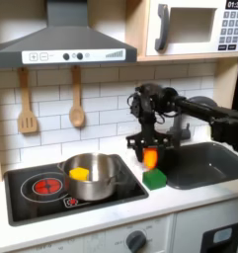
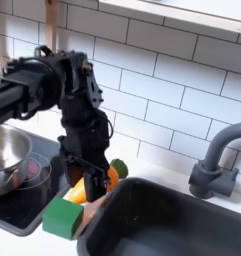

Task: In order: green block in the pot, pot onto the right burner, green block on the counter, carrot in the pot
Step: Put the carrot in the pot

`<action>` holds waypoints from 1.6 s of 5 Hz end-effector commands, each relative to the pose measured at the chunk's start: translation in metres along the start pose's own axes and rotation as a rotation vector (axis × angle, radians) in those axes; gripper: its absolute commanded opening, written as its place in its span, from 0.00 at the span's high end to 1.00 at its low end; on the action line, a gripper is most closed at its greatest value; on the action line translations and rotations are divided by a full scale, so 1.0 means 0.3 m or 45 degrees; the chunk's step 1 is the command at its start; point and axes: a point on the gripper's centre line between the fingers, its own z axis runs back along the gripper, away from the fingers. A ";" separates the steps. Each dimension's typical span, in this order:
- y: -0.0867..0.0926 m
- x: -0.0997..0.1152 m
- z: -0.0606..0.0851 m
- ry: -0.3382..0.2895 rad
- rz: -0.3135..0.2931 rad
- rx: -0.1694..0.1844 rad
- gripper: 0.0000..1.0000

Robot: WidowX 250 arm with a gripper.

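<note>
Claw pinching the carrot above the counter, green block just below, pot on cooktop

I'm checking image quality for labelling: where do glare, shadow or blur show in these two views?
First exterior view: soft overall, bright glints on the pot and the glossy cooktop, with shadow under the range hood. Second exterior view: the claw holding the carrot looks smeared, and the faucet is soft.
</note>
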 end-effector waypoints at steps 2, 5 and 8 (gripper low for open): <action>0.010 -0.106 0.241 -0.112 0.232 0.155 1.00; 0.097 -0.261 0.358 -0.160 0.488 0.346 1.00; 0.241 -0.280 0.325 -0.177 0.665 0.430 1.00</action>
